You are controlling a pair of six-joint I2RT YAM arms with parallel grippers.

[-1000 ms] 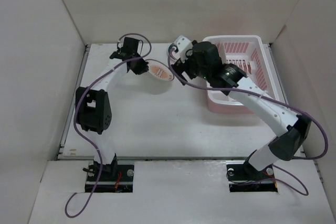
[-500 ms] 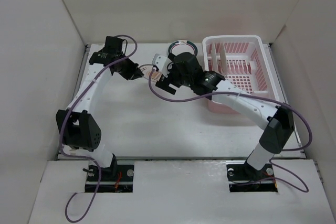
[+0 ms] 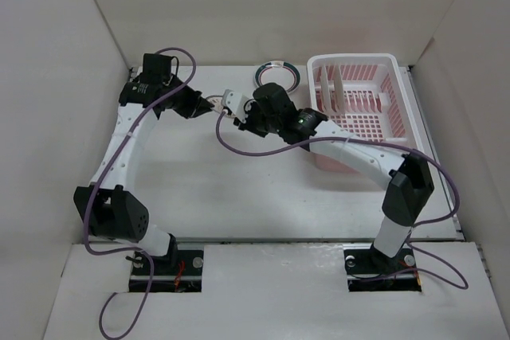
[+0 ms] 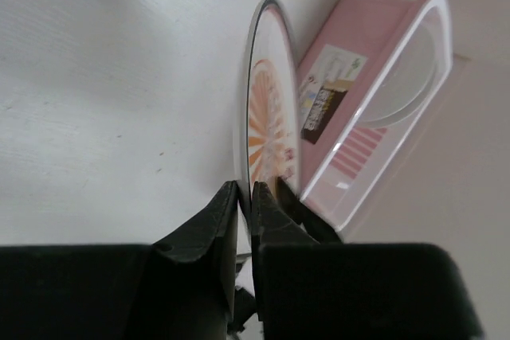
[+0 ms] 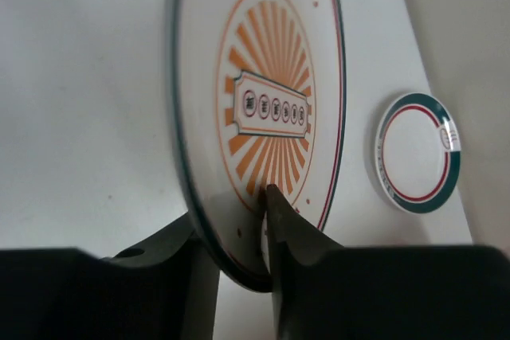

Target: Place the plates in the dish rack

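A white plate with an orange sunburst centre [image 5: 271, 101] is held upright on edge above the table, between my two grippers. In the left wrist view this plate [image 4: 267, 117] shows edge-on, with my left gripper [image 4: 245, 190] shut on its lower rim. My right gripper [image 5: 231, 209] is shut on the same plate's rim from the opposite side. From above, the left gripper [image 3: 205, 104] and right gripper [image 3: 229, 109] meet at the plate [image 3: 216, 103], left of the dish rack [image 3: 374, 129]. A teal-rimmed plate [image 3: 277, 76] lies flat on the table. Two white plates stand upright in the rack.
The pink-and-white dish rack [image 4: 374, 109] stands at the back right of the table, against the right wall. White walls enclose the table on the left, back and right. The right arm's purple cable [image 3: 239, 145] hangs below the grippers.
The left gripper lifted the orange-centred plate higher. The right gripper moved left and went from wide open to shut on the plate's rim.
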